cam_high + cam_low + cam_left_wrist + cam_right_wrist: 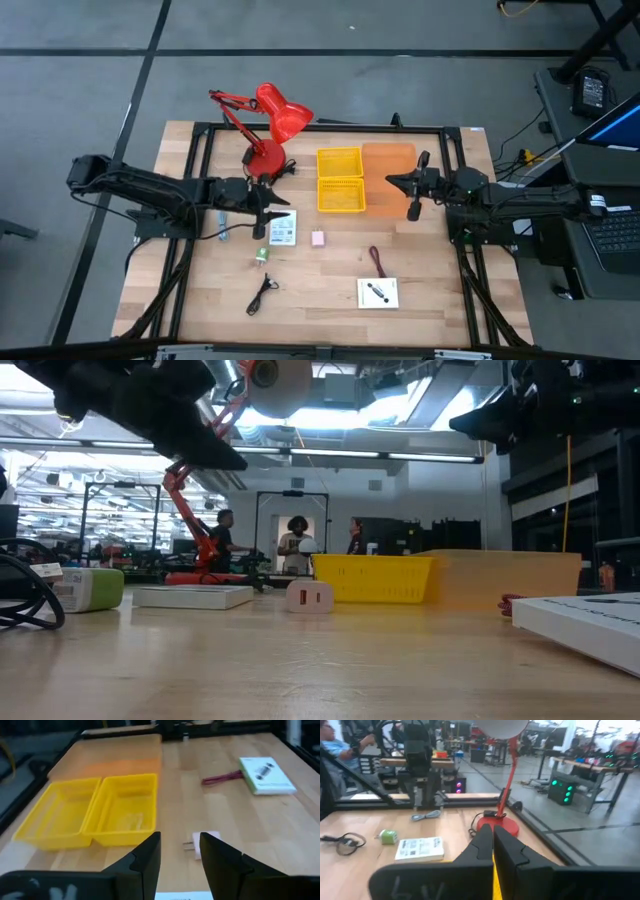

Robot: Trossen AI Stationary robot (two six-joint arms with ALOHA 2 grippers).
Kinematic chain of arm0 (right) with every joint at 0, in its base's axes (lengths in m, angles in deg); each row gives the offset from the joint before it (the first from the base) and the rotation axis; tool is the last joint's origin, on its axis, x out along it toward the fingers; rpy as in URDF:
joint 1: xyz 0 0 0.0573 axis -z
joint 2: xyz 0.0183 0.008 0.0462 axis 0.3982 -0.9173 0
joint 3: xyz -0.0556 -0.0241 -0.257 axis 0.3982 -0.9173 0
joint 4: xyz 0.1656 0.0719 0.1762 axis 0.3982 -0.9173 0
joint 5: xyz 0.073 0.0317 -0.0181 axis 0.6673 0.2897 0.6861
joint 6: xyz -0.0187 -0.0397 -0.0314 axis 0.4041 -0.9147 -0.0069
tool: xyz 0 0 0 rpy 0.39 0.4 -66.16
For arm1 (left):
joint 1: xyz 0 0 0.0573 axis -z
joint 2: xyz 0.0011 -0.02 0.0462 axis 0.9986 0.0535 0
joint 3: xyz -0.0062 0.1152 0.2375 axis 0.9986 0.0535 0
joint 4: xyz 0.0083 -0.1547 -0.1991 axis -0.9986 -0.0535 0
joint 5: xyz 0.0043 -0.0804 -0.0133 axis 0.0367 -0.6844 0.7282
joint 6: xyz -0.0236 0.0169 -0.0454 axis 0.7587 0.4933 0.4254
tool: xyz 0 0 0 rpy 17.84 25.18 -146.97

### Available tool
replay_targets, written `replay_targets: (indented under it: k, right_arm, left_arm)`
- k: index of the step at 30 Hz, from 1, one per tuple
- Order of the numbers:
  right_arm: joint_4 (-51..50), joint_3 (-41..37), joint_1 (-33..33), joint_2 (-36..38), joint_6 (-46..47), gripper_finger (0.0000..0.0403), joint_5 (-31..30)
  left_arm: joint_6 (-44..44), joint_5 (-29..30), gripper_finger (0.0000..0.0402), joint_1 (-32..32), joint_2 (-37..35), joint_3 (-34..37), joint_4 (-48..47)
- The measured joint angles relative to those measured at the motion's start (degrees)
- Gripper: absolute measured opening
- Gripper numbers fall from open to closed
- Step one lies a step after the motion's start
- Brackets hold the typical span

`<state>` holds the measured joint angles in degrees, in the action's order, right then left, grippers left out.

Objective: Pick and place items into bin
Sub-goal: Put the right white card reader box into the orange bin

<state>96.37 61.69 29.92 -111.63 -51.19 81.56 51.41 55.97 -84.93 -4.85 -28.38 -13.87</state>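
My left gripper (268, 207) hangs open and empty above the table, over a white printed packet (282, 229). In its wrist view the fingers (147, 857) frame a tiny pink block (204, 845) lying on the table beyond them. My right gripper (393, 182) is shut and empty, held above the orange bin (392, 160). A small green piece (262, 257), a black cord (262, 294), a maroon cord (377, 261) and a second white packet (378, 292) lie flat on the wood. Two joined yellow bins (340, 181) stand mid-table.
A red desk lamp (268, 125) stands at the far side, left of the yellow bins. A grey cable (222, 224) lies under the left arm. A black frame (200, 150) runs around the table edge. People stand in the room behind (297, 540).
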Motion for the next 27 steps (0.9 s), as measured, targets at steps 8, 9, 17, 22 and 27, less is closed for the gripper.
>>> replay_targets:
  k: [8, 9, 17, 22, 27]
  right_arm:
    - [-0.1, 0.0, -2.4, -0.9, 3.9, 0.0, 4.8]
    - [0.0, 0.0, -3.2, -1.2, 4.0, 0.0, 5.0]
    - [-1.0, 1.6, -10.2, -4.8, 7.2, 0.0, 5.0]
    - [-9.7, 7.0, -13.7, -7.8, 11.0, 0.0, 4.5]
    - [-22.5, 14.1, -17.1, -11.5, 15.0, 0.0, 2.4]
  left_arm:
    - [-6.9, -0.3, 0.0098, 3.3, -0.2, 0.0, 0.5]
    - [-6.9, -0.3, 0.0094, 3.6, -0.2, 0.0, 0.5]
    - [-7.0, -1.3, 0.0036, 4.8, -0.4, 0.0, 1.8]
    - [-7.2, -5.5, 0.0004, 4.9, -0.4, 0.0, 2.4]
    - [-7.4, -5.5, 0.0002, 6.3, -0.1, 0.0, 3.6]
